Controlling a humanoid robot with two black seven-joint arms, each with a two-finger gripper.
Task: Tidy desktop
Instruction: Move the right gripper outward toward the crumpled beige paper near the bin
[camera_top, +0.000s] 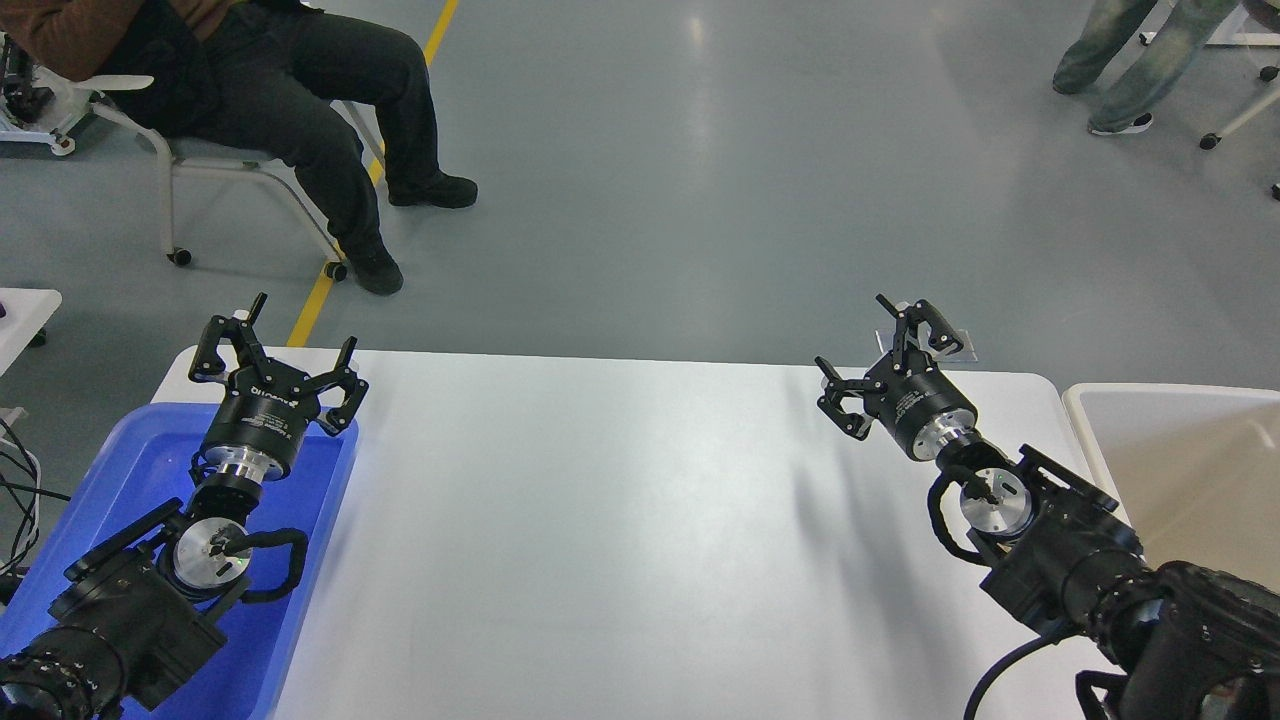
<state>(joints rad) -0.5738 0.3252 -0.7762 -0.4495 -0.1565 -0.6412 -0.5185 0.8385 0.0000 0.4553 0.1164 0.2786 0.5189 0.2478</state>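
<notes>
Head view: looking forward and down over a white counter, grey floor beyond.
Seated person (290, 100): far left on the floor, dark trousers and black shoes, on a white wheeled chair (190, 160); a yellow floor line (345, 240) runs past the chair toward the counter's far left corner.
Blue tray (120, 470): at the counter's left end, overlapping its left edge; the left arm lies over it.
Left claw (270, 350): at the tray's far right corner, fingers spread wide apart, nothing between them.
Desktop (600, 520): the broad matte white counter with rounded corners, filling the middle of the view between tray and bin; soft arm shadows fall on its right half.
Right claw (880, 350): over the counter's far right edge, tilted up and to the left, fingers parted wide, holding nothing.
Clear flat piece (955, 345): small, just behind the right claw at the far edge; cannot tell what it is.
Beige bin (1180, 450): white-rimmed, just beside the counter's right end.
Standing legs (1120, 60): top right, in faded jeans, well apart from the counter.
</notes>
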